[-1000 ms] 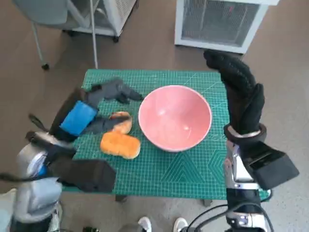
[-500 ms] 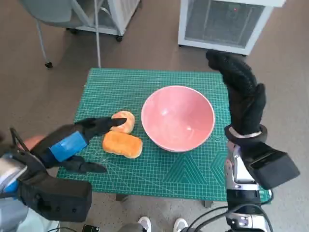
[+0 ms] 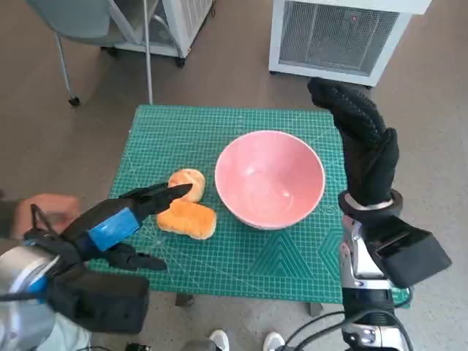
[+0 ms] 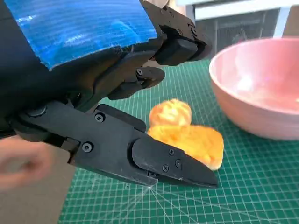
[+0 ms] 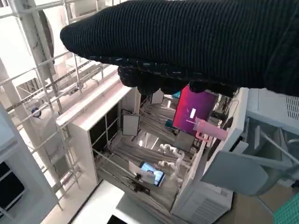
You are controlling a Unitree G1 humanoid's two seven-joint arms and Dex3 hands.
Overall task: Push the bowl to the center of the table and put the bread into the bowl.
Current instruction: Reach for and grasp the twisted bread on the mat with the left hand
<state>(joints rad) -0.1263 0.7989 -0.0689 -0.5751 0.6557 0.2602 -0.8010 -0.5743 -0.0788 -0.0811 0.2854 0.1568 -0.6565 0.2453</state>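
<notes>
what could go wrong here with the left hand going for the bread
The two bread pieces lie touching each other, so the open left hand may shove one aside or take both. They sit close beside the bowl, so its fingers could bump the rim. The right hand is raised off the bowl and would not steady it.

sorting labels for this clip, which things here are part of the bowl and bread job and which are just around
Part of the job:
- pink bowl
- bread, two pieces, on the mat beside the bowl
- left hand, open, fingers near the bread
- right hand, raised beside the bowl

Just around:
- white cabinet
- chair
- person's hand
</notes>
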